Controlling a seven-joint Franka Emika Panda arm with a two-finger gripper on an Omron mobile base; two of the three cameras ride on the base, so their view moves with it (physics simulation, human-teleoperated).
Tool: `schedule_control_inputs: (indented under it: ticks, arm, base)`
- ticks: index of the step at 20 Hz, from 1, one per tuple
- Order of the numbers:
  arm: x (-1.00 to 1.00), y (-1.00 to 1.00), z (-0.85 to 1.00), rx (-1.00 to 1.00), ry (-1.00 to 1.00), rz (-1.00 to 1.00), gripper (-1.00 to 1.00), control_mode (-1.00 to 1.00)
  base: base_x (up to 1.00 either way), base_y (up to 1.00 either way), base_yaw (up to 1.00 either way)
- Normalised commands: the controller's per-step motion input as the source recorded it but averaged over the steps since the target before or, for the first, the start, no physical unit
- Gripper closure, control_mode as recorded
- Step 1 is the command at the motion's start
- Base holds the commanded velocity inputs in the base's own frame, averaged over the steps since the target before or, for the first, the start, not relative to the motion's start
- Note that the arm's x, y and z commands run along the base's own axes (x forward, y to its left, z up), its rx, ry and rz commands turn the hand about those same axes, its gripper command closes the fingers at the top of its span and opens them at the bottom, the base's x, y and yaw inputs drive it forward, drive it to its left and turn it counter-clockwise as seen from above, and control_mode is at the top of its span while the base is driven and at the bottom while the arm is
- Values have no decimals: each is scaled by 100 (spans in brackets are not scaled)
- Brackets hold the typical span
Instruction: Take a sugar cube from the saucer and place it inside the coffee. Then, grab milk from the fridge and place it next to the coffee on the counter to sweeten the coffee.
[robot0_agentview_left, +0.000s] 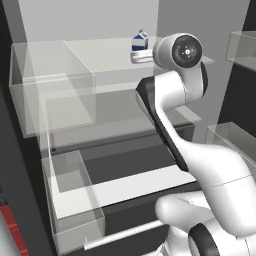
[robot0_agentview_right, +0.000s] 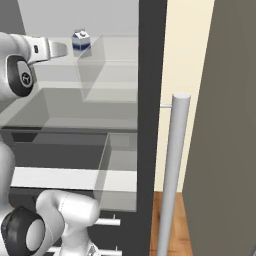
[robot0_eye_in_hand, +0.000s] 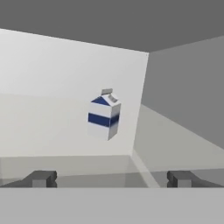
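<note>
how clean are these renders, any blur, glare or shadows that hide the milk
Hand view: the milk is sharp, evenly lit, with no clear cast shadow, between the gripper fingertips. Left base view: the carton is small and slightly soft, partly behind the arm. Right base view: the clear bin walls give pale haze, no hard glare; the carton stays readable.

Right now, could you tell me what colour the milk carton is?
The milk is white with a dark blue band, clearest in the hand view.

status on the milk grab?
Gripper open, inside the fridge, short of the milk. Milk upright on the upper shelf, untouched, centred between the fingertips. Nothing between gripper and carton.
</note>
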Motion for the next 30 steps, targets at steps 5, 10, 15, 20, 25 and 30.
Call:
schedule_control_inputs:
  ticks: [5, 10, 15, 20, 25, 30]
  arm:
    - [58, 0, -4, 0, 0, 1, -100, -100]
    - [54, 0, 0, 0, 0, 0, -100, -100]
    - [30, 2, -2, 1, -9, 0, -100, -100]
    - [9, 15, -5, 6, -28, -2, -100, -100]
    - [9, 13, -4, 5, -8, -7, -100, -100]
    - [28, 0, -2, 1, 1, -2, -100, -100]
  base:
    - [0, 0, 0]
    - [0, 0, 0]
    - [0, 0, 0]
    - [0, 0, 0]
    - [0, 0, 0]
    - [0, 0, 0]
